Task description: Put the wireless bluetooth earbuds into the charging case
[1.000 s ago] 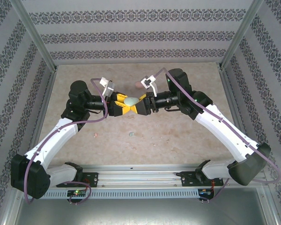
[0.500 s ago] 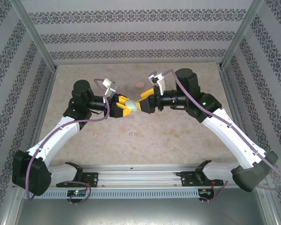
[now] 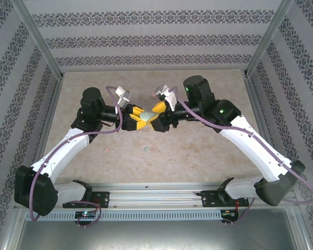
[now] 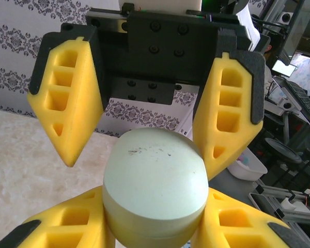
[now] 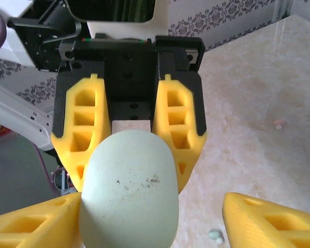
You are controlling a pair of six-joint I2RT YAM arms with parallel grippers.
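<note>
Being clamped at its base by the left tool (image 3: 140, 119), the mint charging case (image 4: 154, 175) is being held above the desk (image 3: 198, 156), while the right tool (image 3: 154, 116), fingers (image 4: 67, 103) apart w/ one touching the shell, is being lined up on the lid; only the lid half should be pinched and hinged up gently, w/o twisting the base loose. Vs. half a sec earlier, the right tool is being brought back in close, and the earbuds (image 5: 215, 236) are being left on the desk.
</note>
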